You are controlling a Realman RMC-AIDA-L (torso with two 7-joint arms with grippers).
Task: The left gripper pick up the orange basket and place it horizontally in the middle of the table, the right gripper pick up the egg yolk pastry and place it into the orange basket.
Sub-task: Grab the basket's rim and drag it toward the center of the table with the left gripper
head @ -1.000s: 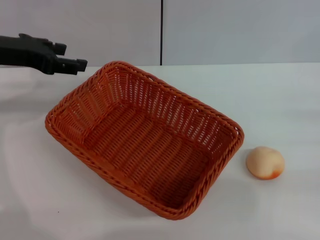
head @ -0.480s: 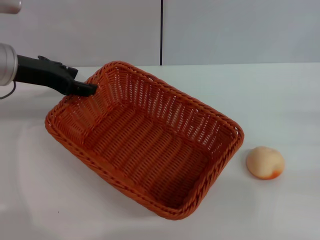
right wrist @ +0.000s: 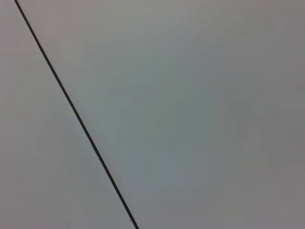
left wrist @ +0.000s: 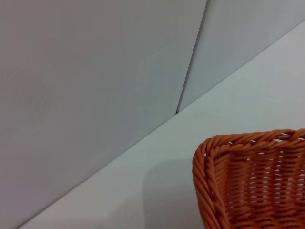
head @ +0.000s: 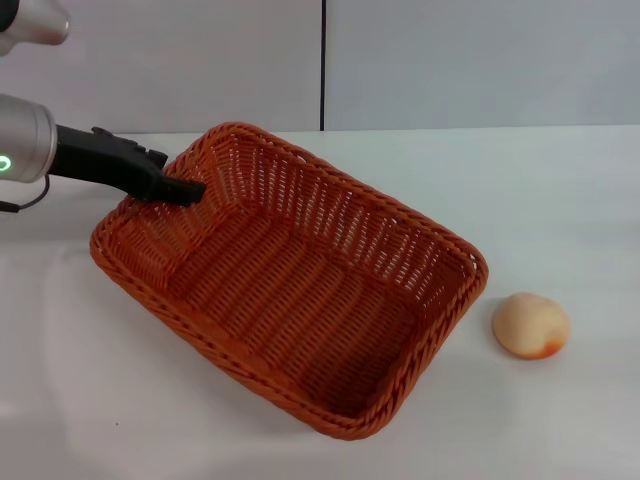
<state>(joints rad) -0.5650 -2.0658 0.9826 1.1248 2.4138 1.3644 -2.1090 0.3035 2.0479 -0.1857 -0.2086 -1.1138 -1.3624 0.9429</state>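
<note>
The orange basket [head: 330, 205] lies at an angle on the white table [head: 545, 195], one long side running from the far left toward the near right. My left gripper [head: 181, 176] is at its far-left corner, open, with the lower finger [head: 190, 189] reaching over the braided rim. In the left wrist view that corner of the basket [left wrist: 252, 183] fills the lower right part. The egg yolk pastry [head: 530, 325] rests on the table just right of the basket, apart from it. The right gripper is out of view.
A grey wall [head: 450, 60] with a dark vertical seam [head: 322, 65] stands behind the table. The right wrist view holds only the grey wall [right wrist: 190, 105] crossed by a black seam [right wrist: 76, 114]. Bare tabletop lies right of and in front of the basket.
My left arm has come in from the far left and lowered, and its gripper now reaches the basket's far-left rim. Basket and pastry have not moved.
</note>
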